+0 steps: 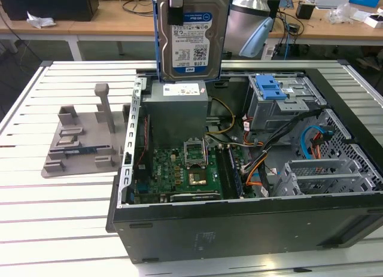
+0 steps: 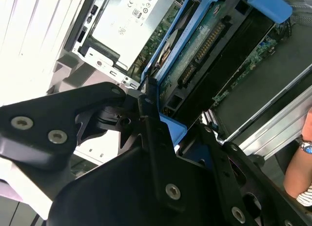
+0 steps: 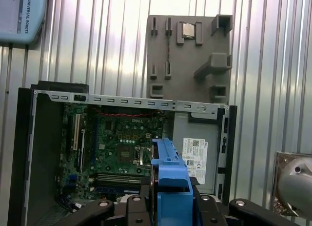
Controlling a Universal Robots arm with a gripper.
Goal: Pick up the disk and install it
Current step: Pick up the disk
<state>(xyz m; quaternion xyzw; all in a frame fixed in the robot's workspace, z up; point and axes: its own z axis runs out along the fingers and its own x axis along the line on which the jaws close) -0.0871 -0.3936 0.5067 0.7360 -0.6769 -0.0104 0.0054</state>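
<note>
The disk (image 1: 191, 43), a silver hard drive with a white-and-blue label and blue carrier rails, hangs upright in the air above the back of the open computer case (image 1: 239, 229). My gripper (image 1: 175, 6) is shut on its upper edge. In the second wrist view the disk's green circuit side (image 2: 204, 45) runs away from the gripper (image 2: 146, 109), whose black fingers clamp the blue rail. In the first wrist view the blue rail (image 3: 170, 182) stands between the fingers of the gripper (image 3: 170, 206), over the case.
Inside the case are a grey power-supply box (image 1: 176, 109), the motherboard (image 1: 179, 169), a drive cage with a blue latch (image 1: 272, 85) and loose cables. A grey fixture (image 1: 84, 139) lies at the exterior view's left. A person's arm (image 2: 300, 162) is near the table.
</note>
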